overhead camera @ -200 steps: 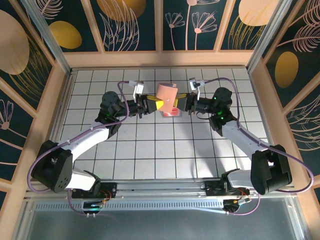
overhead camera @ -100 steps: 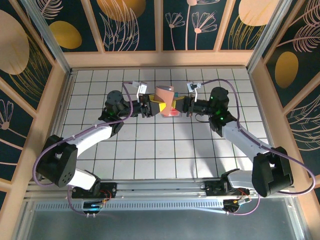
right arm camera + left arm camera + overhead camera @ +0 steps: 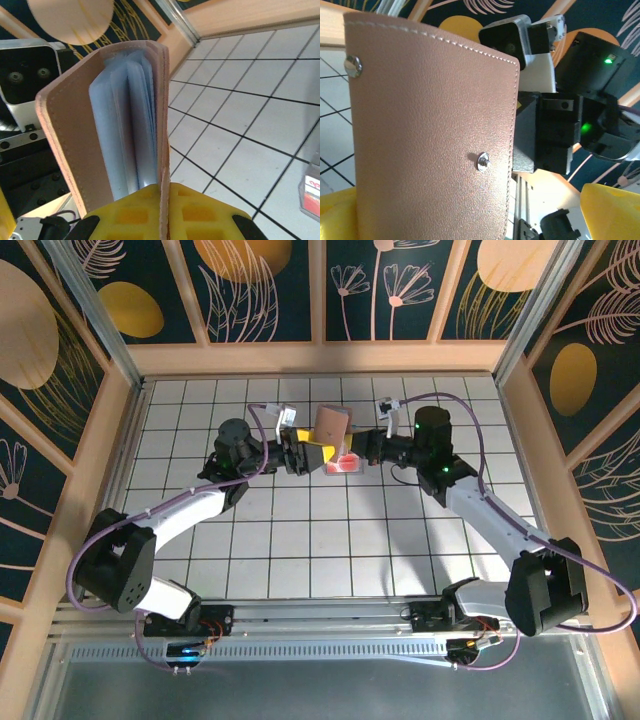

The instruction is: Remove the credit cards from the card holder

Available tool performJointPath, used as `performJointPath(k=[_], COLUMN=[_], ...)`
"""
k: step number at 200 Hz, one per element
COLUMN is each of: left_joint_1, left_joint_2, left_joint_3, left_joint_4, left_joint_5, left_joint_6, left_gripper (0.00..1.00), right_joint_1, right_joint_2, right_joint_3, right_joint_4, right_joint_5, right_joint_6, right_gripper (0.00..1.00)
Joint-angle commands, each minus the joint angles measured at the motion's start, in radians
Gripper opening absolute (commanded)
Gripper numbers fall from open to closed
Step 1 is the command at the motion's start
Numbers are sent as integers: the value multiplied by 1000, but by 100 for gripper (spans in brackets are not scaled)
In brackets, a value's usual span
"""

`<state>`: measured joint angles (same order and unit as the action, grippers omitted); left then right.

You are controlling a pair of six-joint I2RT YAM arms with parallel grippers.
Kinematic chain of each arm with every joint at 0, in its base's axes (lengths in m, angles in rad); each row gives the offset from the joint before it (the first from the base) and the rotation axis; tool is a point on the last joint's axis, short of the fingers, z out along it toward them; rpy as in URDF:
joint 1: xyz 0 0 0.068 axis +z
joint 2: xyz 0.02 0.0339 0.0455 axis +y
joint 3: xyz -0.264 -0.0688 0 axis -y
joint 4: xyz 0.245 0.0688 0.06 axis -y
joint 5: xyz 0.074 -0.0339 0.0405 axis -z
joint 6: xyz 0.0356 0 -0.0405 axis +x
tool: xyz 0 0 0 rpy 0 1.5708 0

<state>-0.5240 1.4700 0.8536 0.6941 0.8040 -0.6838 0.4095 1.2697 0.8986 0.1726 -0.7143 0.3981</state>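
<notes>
- The tiled table (image 3: 250,540) is shown with both arms reaching toward its far middle, where the work is carried on in the air above the tiles.
- The card holder (image 3: 330,424) is held up off the table between the two grippers, with its tan outer face turned to the left arm and its open edge turned to the right arm.
- The right gripper (image 3: 161,212) is seen pressed together on the lower edge of one leather flap, so the card holder's whole weight is carried there. This pinch is best kept firm and level while anything is drawn out.
- The left gripper (image 3: 310,452) is seen spread wide, with a yellow finger on either side of the card holder and nothing pinched between them.
- One small clear box with red and white inside is seen lying on the tiles just below the card holder.
- The blue-grey sleeves (image 3: 127,130) are fanned slightly apart inside the flaps. Whether a card remains in them cannot be told from these views.
- Two metal snaps (image 3: 483,161) are seen on the outer face, and they are best avoided as grip points.
- For the step in hand, the spread gripper would be better brought round to the sleeves' open edge than closed on the leather. A single card edge should be pinched and pulled straight along its sleeve, so that the card holder is not twisted out of the other grip.
</notes>
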Motion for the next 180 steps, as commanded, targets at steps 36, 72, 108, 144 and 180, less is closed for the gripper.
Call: performJointPath(k=[36, 72, 108, 144, 180], left_joint_1=[-6, -7, -7, -7, -6], left_joint_2=[24, 55, 42, 35, 30], left_joint_3=[50, 63, 62, 64, 70], left_joint_4=[-70, -33, -61, -111, -151], left_joint_5=[-100, -78, -100, -147, -173], left_joint_6=[85, 65, 82, 111, 132], left_gripper=[99, 99, 99, 99, 95], right_joint_1=[75, 108, 117, 128, 130], right_joint_2=[-1, 24, 34, 43, 39], right_joint_3=[159, 207, 218, 230, 234], right_joint_4=[-225, -287, -295, -290, -291], right_joint_5=[171, 218, 230, 219, 228], right_joint_6=[-92, -114, -122, -130, -133], right_gripper=[0, 0, 0, 0, 0])
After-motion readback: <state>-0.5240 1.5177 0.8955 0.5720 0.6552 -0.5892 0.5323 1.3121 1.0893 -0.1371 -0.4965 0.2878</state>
